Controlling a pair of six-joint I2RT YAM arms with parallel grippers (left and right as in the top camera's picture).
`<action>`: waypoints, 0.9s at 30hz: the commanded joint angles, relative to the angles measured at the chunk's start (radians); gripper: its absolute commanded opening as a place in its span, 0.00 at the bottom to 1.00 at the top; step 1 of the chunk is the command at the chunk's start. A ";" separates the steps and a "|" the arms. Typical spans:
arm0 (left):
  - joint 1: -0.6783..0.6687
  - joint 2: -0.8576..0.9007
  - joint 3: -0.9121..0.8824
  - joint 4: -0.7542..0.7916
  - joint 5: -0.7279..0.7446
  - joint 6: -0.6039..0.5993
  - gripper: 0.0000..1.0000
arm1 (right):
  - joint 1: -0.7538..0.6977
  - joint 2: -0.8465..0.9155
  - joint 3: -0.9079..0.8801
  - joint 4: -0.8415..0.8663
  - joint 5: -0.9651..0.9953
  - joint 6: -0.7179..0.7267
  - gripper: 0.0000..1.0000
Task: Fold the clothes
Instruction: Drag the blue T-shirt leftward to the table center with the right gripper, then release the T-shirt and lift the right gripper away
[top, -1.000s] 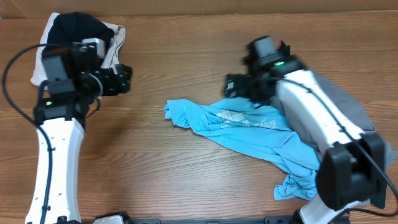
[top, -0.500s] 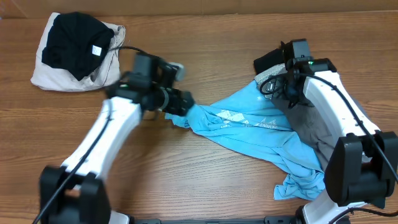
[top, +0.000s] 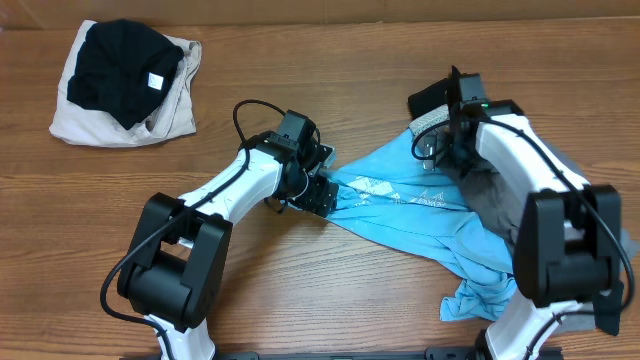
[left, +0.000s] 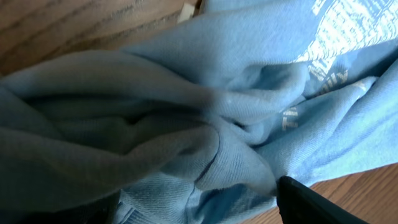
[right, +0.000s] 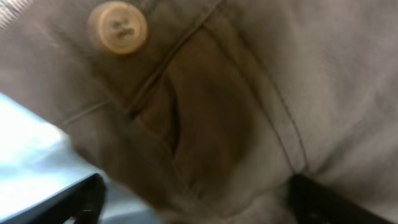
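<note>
At the far left of the table (top: 300, 100), near its back edge, a black garment (top: 115, 60) lies crumpled on top of a beige cloth (top: 80, 125). It covers only part of that cloth, so the cloth's roughly rectangular shape can be made out. A small white label (top: 155, 82) shows on the black one.

The left gripper (top: 322, 192) is pushed into the left end of the blue T-shirt (top: 400, 215), which lies in a rumpled diagonal band from mid-table to the front right. From overhead the cloth and the wrist hide the fingertips. The left wrist view is filled with bunched blue folds and part of the pale lettering (left: 348, 25). Only one dark finger (left: 311, 202) shows, at the lower right, and the other is buried. The fingers stand wide apart with cloth heaped between them; I cannot tell whether they press on it.

Further right, the right gripper (top: 440, 150) sits low at the shirt's back edge, where it meets a grey garment (top: 497, 200). That garment is largely hidden under the right arm and cut off at the frame edge. In the blurred right wrist view the right gripper (right: 205, 199) has its fingers spread wide, both cut off by the bottom edge. Between them is grey-beige fabric with a seam and a round button (right: 117, 27). A sliver of blue (right: 31, 143) shows at the left.
</note>
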 joint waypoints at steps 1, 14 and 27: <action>-0.002 0.011 0.019 0.018 -0.016 0.001 0.83 | 0.000 0.072 -0.014 0.013 -0.006 -0.009 0.80; -0.002 0.011 0.019 0.039 -0.017 -0.008 0.75 | -0.174 0.143 0.043 0.073 0.088 0.202 0.04; -0.001 0.011 0.018 0.034 -0.077 -0.030 0.75 | -0.493 0.143 0.483 -0.143 -0.054 0.141 0.04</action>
